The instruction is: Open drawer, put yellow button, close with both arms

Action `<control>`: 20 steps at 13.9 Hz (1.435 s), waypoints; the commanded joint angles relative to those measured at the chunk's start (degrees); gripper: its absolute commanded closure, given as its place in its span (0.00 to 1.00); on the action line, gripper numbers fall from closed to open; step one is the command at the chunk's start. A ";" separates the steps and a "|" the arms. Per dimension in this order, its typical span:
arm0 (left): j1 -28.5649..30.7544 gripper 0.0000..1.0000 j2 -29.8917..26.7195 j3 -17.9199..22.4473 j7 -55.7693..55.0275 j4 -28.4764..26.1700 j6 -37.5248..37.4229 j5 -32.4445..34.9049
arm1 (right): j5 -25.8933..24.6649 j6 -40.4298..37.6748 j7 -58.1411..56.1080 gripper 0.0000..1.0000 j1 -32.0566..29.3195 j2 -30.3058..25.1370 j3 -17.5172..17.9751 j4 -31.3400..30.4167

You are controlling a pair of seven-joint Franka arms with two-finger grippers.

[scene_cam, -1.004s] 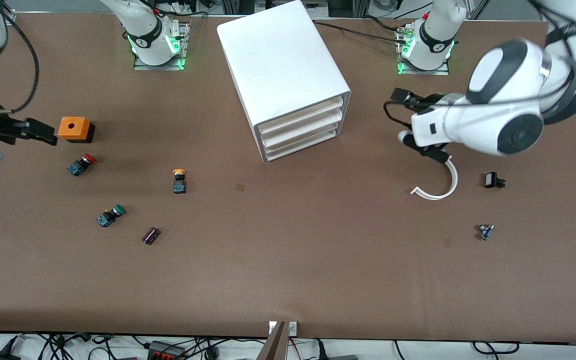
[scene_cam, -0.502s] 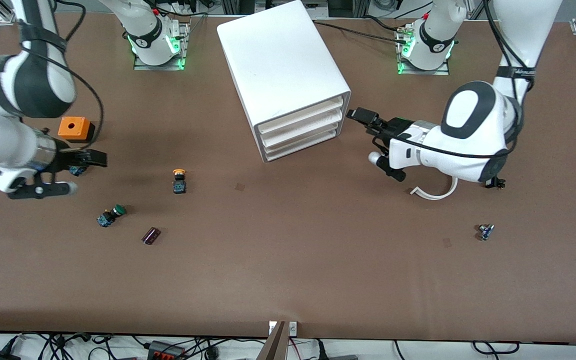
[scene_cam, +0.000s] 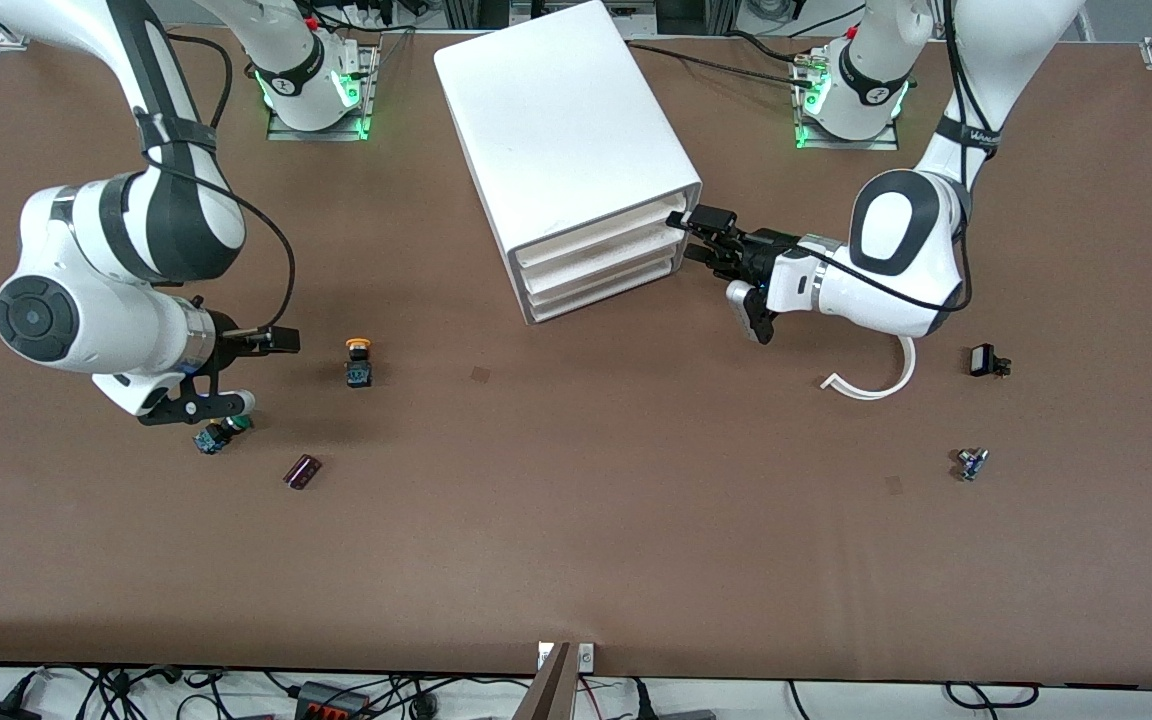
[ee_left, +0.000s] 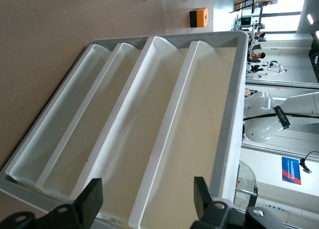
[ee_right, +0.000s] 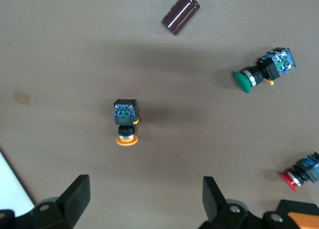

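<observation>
Left end effector (scene_cam: 688, 238), fingers apart, sits at the closed drawer (scene_cam: 601, 232) front's corner; right end effector (scene_cam: 271, 372), apart, hovers beside the button (scene_cam: 359, 361).

White top drawer (scene_cam: 601, 230) sits shut in its cabinet. Yellow-capped button (scene_cam: 359, 361) lies on the table toward the right arm's end

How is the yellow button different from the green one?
The yellow button has a flat orange-yellow cap; the green button has a rounder green cap. The yellow button lies nearer the white cabinet; the green button lies partly under the right arm. Both lie on their sides and have black-and-blue bodies.
</observation>
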 commanded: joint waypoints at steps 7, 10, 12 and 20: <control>0.12 0.46 -1.74 -2.91 12.45 -9.45 2.74 -12.55 | 0.88 4.13 0.55 0.00 4.07 6.17 -0.08 -0.07; 0.12 0.80 -0.95 -3.00 12.53 -9.19 2.65 -12.47 | 0.79 12.36 0.55 0.00 5.39 6.17 -0.08 -5.42; 0.12 0.91 -0.86 -2.91 12.27 -8.66 2.65 -12.47 | 0.70 16.77 0.64 0.00 5.92 6.17 -0.08 -8.85; 6.08 0.93 6.94 -1.86 9.21 3.88 2.30 -1.86 | 0.35 22.49 1.87 0.00 7.06 9.06 -0.17 -13.52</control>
